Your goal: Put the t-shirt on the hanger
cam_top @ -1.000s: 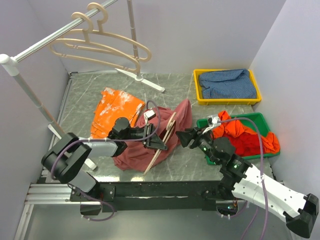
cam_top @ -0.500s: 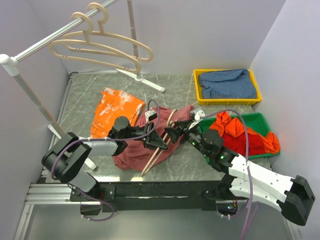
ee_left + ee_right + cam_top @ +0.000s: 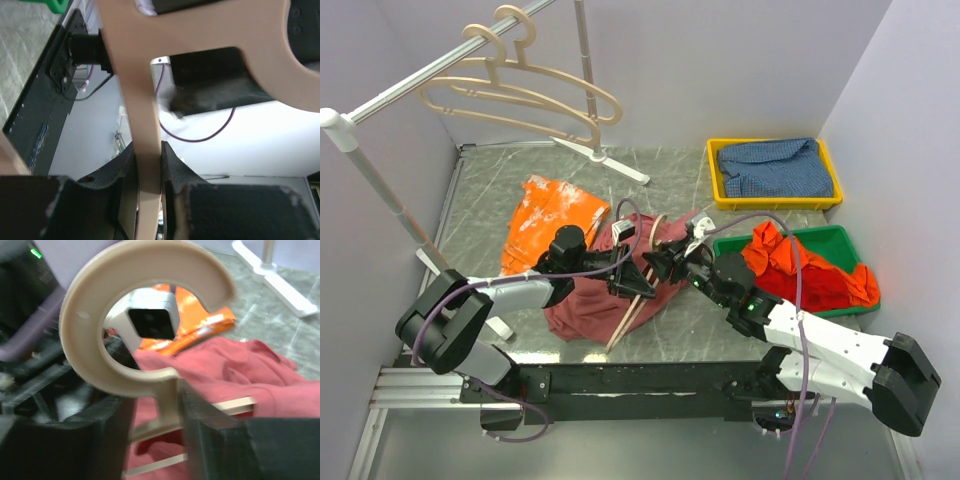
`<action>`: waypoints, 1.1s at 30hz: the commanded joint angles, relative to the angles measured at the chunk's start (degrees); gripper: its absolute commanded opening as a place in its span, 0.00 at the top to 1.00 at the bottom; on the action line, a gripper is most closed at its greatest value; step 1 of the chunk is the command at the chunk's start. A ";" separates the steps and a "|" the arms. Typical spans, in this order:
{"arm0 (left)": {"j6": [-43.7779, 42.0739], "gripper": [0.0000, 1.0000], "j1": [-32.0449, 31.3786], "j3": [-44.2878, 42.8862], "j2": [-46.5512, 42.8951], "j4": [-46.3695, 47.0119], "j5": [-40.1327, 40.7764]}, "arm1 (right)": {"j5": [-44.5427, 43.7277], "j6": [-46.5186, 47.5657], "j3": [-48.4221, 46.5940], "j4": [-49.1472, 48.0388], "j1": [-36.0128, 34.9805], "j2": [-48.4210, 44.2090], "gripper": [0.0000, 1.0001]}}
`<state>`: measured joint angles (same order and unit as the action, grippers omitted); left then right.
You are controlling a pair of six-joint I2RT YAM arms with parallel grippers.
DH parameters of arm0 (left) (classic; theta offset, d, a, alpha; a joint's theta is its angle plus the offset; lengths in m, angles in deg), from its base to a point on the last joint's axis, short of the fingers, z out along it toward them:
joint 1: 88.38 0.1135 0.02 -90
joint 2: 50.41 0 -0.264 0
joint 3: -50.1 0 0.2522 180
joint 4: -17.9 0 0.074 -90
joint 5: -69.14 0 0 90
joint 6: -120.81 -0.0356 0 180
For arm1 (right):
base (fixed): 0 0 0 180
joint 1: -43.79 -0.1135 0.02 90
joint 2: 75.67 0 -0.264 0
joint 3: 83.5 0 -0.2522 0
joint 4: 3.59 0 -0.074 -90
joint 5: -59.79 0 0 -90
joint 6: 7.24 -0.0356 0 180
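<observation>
Seemingly, hanger (image 3: 150, 262) between both jaws

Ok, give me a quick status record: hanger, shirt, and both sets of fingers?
hanger: held above the t-shirt, mid-table
t-shirt: crumpled beneath it, one end of the hanger already inside
left fingers: shut on the hanger's bar
right fingers: open, straddling the hook's neck, gap on one side
spare hangers: two hanging at back left

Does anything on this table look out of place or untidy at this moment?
Yes. The orange cloth lies loose on the bare table. The red-orange garment spills over the rim of the green bin. The t-shirt is a crumpled heap, with the hanger slanting across it.
</observation>
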<state>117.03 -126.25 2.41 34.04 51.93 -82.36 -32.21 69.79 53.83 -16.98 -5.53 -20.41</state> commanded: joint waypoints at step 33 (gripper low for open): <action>-38.49 0.52 5.78 -8.78 -27.92 -66.86 27.12 | -3.01 3.13 3.06 -8.88 -1.13 3.10 1.00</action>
<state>80.81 -122.54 -6.14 8.64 -12.05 -58.14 -33.85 72.36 56.10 -21.18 -6.34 -16.08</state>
